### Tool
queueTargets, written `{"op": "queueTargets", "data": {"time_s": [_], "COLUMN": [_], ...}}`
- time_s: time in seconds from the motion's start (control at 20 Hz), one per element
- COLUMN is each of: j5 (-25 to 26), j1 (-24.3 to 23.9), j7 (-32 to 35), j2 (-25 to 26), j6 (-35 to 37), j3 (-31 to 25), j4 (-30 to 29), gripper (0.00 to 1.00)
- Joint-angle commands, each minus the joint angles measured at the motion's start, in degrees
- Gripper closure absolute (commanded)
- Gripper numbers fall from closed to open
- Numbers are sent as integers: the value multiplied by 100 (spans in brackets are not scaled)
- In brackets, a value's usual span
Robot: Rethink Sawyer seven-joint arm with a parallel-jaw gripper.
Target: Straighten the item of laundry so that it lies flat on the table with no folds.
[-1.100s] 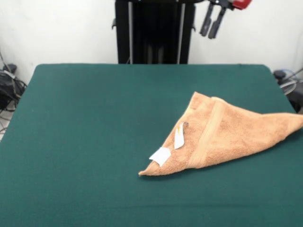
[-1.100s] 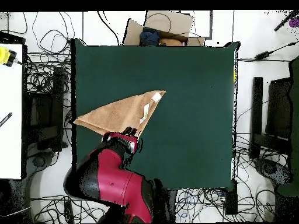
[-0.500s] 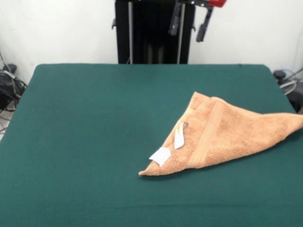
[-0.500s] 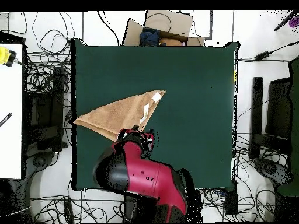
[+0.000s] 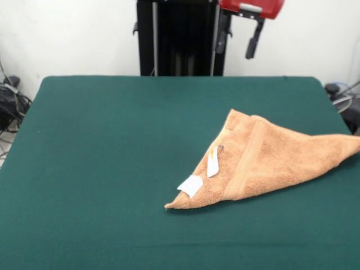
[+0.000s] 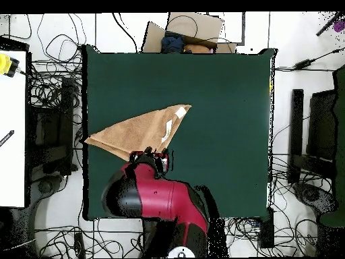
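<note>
Towel (image 5: 264, 160) sits folded into a triangle on the table (image 5: 112, 169), toward the right side in the front view, one tip running off the right edge, white tags (image 5: 191, 184) near the front corner. Gripper (image 5: 238, 40) hangs high above the far edge, fingers spread, holding nothing. The towel lies below and forward of it, slightly to the right in that view. Long axis runs from the tagged corner to the right tip. Fold not yet opened.
</note>
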State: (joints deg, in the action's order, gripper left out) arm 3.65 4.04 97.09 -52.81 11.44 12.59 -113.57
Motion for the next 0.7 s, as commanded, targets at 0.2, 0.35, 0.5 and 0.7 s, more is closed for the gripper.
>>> {"op": "queueTargets", "data": {"time_s": [0.2,0.35,0.5,0.7], "j5": [375,353,322,296], "j1": [452,661,848,1012], "j7": [469,619,755,884], "j2": [708,922,1094,1321], "j6": [430,264,69,-254], "j3": [-418,-269,-139,-48], "j4": [171,229,214,147], "gripper": [0,0,0,0]}}
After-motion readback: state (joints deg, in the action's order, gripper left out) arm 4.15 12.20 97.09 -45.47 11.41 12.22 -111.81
